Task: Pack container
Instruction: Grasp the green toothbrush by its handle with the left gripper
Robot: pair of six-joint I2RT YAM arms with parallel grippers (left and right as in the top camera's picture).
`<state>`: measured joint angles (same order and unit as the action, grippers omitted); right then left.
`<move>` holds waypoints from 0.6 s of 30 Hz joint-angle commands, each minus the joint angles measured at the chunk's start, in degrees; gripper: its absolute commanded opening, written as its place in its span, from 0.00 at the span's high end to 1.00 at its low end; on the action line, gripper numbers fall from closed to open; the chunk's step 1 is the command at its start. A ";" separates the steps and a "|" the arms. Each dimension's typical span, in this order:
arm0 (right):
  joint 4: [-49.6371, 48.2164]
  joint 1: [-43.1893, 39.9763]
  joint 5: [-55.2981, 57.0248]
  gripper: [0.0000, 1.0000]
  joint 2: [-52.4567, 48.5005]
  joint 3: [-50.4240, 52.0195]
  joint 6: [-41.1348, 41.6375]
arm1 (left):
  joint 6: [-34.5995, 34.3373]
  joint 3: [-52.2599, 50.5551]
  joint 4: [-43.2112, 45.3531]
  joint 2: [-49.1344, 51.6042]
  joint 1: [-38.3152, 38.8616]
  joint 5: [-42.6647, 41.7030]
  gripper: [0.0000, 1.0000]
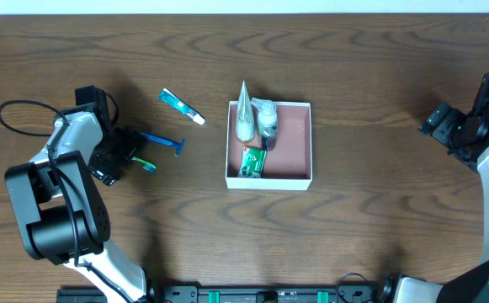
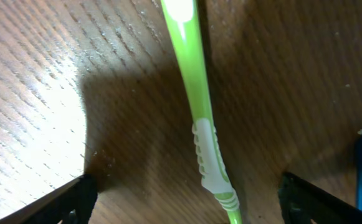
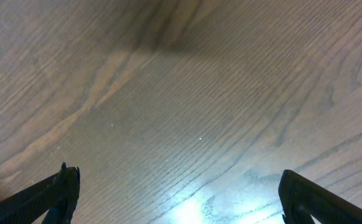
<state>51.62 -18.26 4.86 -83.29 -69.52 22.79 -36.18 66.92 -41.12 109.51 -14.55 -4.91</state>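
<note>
1. While the left gripper [image 2: 187, 185] straddles the green toothbrush [image 2: 196, 93], its jaws are wide and hold nothing. The handle runs up the middle of the wrist view with a finger on each side, neither touching it.
2. Mid-worktop sits the container [image 1: 269, 181], well to the right of the brush. Inside, along its left side, are a cone-shaped tube [image 1: 244, 114], a small bottle [image 1: 265, 118] and a green packet [image 1: 252, 160]. The right half is bare.
3. Judgement: the step in hand is picking up the brush. Come straight down and close across the ribbed grip [image 2: 212, 162], which looks the least likely spot to slip or roll.
4. Watch the blue razor [image 1: 164, 141], just beside the brush; its edge shows at the right of the wrist view. Keep the finger on that side clear of it.
5. The thin handle lies flat on the worktop [image 1: 379, 219], so the fingers probably need to reach the wood before closing.
6. A toothpaste tube [image 1: 181, 106] lies farther off and is no obstacle.
7. The right gripper [image 3: 177, 182] is wide and empty over bare wood at far right, out of the way.
</note>
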 commanded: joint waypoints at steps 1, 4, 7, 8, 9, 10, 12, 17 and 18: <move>0.07 -0.44 0.24 0.01 0.35 -0.70 -0.13 | -0.09 -0.44 0.04 2.84 -0.13 -0.28 0.15; 0.07 -0.44 0.24 0.01 0.35 -0.70 -0.13 | -0.11 -0.44 -0.13 3.02 -0.13 -1.11 0.37; 0.07 -0.44 0.24 0.01 0.35 -0.70 -0.13 | -0.11 -0.44 -0.59 3.02 -0.11 -1.29 0.62; 0.07 -0.44 0.24 0.01 0.35 -0.70 -0.13 | -0.09 -0.44 -0.85 3.02 -0.11 -1.29 0.67; 0.07 -0.44 0.24 0.01 0.35 -0.70 -0.13 | -0.09 -0.44 -1.25 3.02 -0.11 -1.29 0.72; 0.07 -0.44 0.24 0.01 0.35 -0.70 -0.13 | -0.09 -0.44 -1.62 3.02 -0.11 -1.29 0.74; 0.07 -0.44 0.24 0.01 0.35 -0.70 -0.13 | 0.00 -0.44 -2.29 3.02 -0.11 -1.25 0.75; 0.07 -0.44 0.24 0.01 0.35 -0.70 -0.13 | 0.59 -0.44 -2.97 3.02 -0.11 -1.27 0.87; 0.07 -0.44 0.24 0.01 0.35 -0.70 -0.13 | 1.20 -0.44 -3.02 3.02 -0.11 -1.29 0.90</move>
<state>51.62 -18.26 4.86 -83.29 -69.52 22.79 -36.05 67.18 -43.42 109.84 -14.57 -6.11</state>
